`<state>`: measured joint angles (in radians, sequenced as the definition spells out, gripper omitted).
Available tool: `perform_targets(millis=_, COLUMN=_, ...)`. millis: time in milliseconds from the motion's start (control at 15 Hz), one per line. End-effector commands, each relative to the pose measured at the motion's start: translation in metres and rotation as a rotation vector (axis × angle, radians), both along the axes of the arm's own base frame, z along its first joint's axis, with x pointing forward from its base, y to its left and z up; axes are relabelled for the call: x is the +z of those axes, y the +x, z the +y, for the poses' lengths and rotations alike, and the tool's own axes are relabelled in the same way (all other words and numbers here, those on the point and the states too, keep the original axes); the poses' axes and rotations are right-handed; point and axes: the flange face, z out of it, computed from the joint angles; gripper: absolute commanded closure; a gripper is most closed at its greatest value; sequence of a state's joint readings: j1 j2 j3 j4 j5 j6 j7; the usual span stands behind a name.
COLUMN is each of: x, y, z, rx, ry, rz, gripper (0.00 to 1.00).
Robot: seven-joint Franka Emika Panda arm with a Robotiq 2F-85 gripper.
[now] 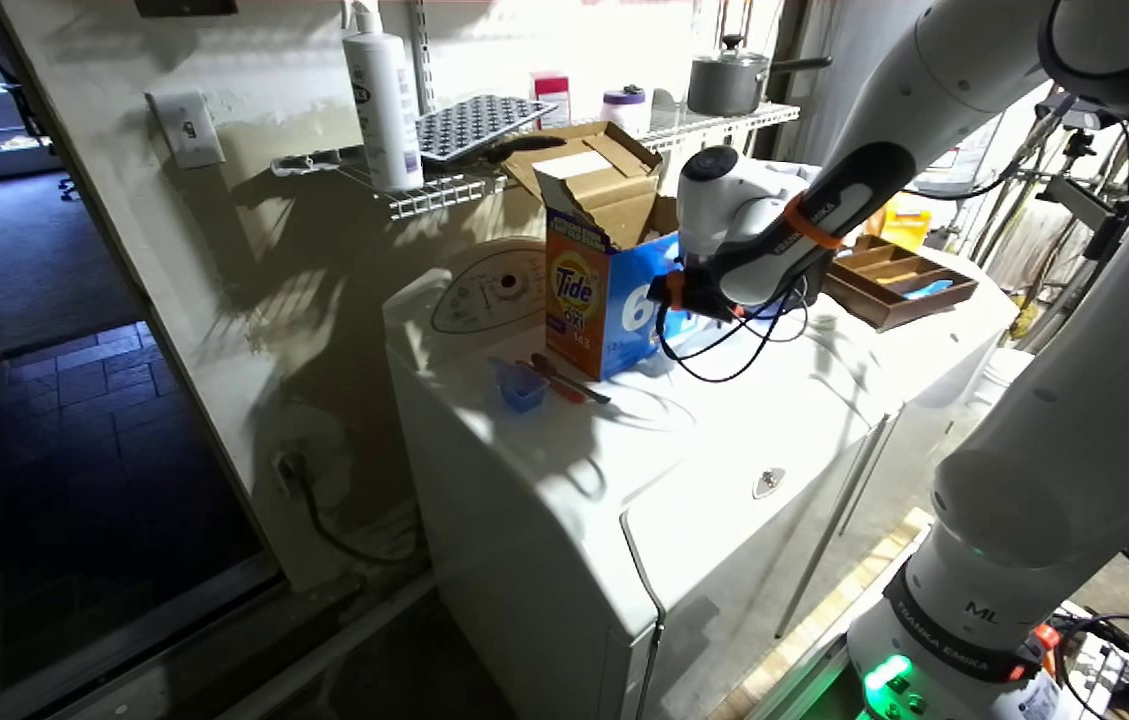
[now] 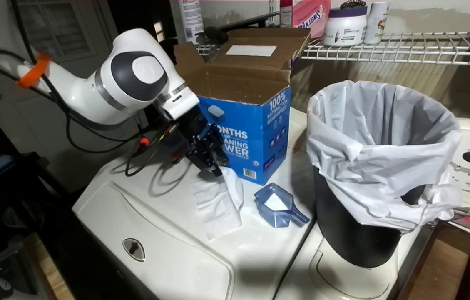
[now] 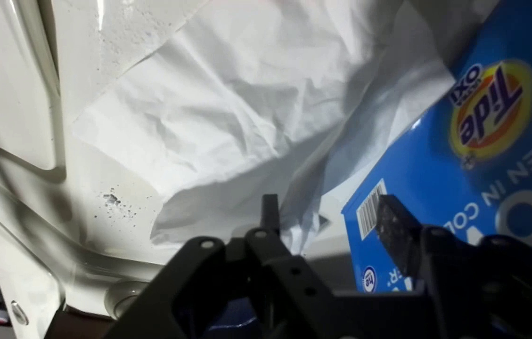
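Note:
My gripper (image 3: 328,199) is open, its two fingers well apart, over the white machine top (image 3: 119,226). A crumpled white cloth (image 3: 247,94) lies just beyond the fingertips. One of its folds rises near the left finger in the wrist view, and nothing is pinched. Behind the right finger stands the blue face of an open Tide box (image 3: 435,179); whether they touch I cannot tell. In an exterior view the gripper (image 2: 221,166) points down at the cloth (image 2: 218,204), close against the box (image 2: 274,133). A blue scoop (image 2: 268,214) with white powder rests near the cloth.
A black bin (image 2: 347,229) with a white liner stands past the scoop. A wooden tray (image 1: 889,285) sits farther along the machines. A blue cup (image 1: 521,388) and utensils (image 1: 569,380) lie by the box. A wire shelf (image 1: 444,195) runs behind. Cables loop from the arm.

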<state>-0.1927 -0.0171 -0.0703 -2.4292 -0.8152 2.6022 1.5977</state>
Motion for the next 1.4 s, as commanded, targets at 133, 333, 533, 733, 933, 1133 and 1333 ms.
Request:
perform_targets(millis=133, x=0.008, y=-0.011, z=0.001, rx=-0.015, ry=-0.038, rz=-0.042, gripper=0.01)
perform_targets(millis=333, x=0.007, y=-0.015, z=-0.003, rx=0.010, ry=-0.036, rz=-0.049, gripper=0.00)
perform_targets(millis=533, x=0.008, y=-0.019, z=-0.004, rx=0.018, ry=-0.002, rz=-0.050, gripper=0.00)
perform_targets(millis=733, x=0.007, y=-0.021, z=-0.006, rx=0.051, ry=0.035, rz=-0.047, gripper=0.00)
perform_targets(millis=933, x=-0.001, y=-0.025, z=-0.007, rx=0.078, ry=0.157, rz=-0.052, gripper=0.00)
perform_targets(millis=1133, x=-0.002, y=-0.029, z=-0.007, rx=0.059, ry=0.231, rz=-0.014, gripper=0.00)
perform_targets(millis=1333, x=0.006, y=-0.030, z=-0.011, rx=0.040, ry=0.204, rz=0.029, gripper=0.00)
